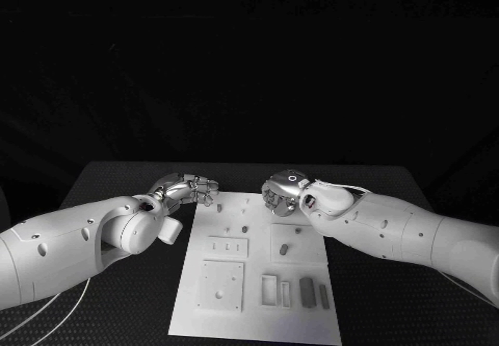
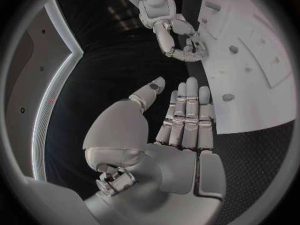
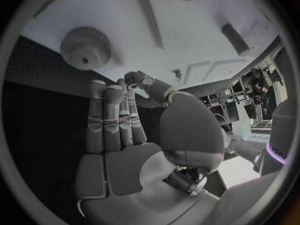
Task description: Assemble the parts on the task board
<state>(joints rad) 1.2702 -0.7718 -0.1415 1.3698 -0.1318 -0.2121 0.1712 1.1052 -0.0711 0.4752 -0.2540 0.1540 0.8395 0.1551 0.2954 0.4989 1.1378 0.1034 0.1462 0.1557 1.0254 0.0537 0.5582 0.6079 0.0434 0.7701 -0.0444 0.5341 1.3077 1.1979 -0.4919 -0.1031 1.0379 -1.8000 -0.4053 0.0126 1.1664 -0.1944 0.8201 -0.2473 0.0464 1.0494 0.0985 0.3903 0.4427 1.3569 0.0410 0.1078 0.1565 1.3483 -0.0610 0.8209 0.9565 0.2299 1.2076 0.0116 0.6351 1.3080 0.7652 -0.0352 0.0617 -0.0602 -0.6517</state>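
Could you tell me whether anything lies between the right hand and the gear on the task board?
Nothing visible does. The right hand is down at the table top with its fingers straight and empty, and the gear lies on bare task board just beyond its fingertips.

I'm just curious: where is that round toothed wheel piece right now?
The gear lies on the white task board near its far end, in the right wrist view, just beyond the right hand.
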